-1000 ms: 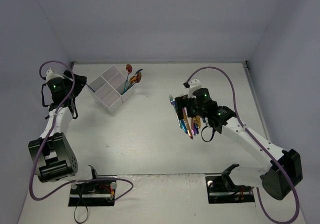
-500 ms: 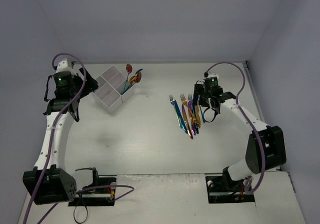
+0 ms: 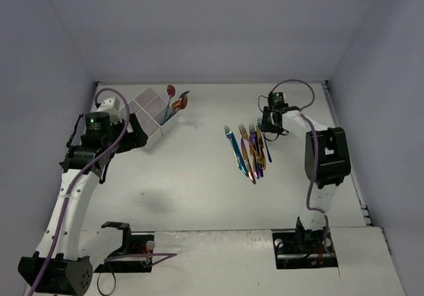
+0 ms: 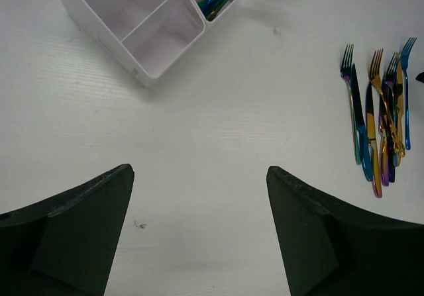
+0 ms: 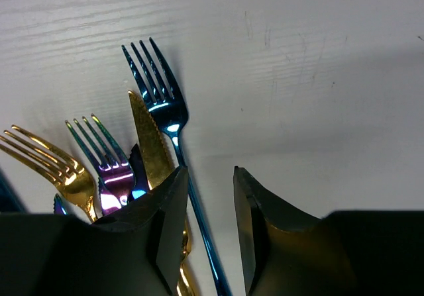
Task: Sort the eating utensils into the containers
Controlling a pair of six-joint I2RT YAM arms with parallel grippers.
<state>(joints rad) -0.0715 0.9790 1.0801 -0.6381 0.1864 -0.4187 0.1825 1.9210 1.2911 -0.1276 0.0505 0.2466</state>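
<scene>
Several iridescent eating utensils (image 3: 250, 151) lie in a tight row at mid-table, also far right in the left wrist view (image 4: 377, 124). My right gripper (image 3: 266, 125) hovers low over their far ends. In the right wrist view its jaws (image 5: 210, 177) stand narrowly apart around the handle of a blue fork (image 5: 159, 100), with a gap still showing. Beside that fork lie a gold knife (image 5: 149, 144), a purple fork (image 5: 109, 160) and a gold fork (image 5: 56, 167). The white four-compartment container holds a few utensils (image 3: 174, 104) in one corner. My left gripper (image 3: 132, 134) is open and empty (image 4: 199, 203) in front of the box (image 4: 152, 31).
The enclosure walls stand close behind the box and to the right of the right arm. Cables loop over both arms. Bare white tabletop (image 3: 192, 170) lies between the box and the utensil row.
The right arm swung back to the row's far end and its jaws narrowed around the blue fork's handle. The left arm moved from the box's left toward its front, jaws widening.
</scene>
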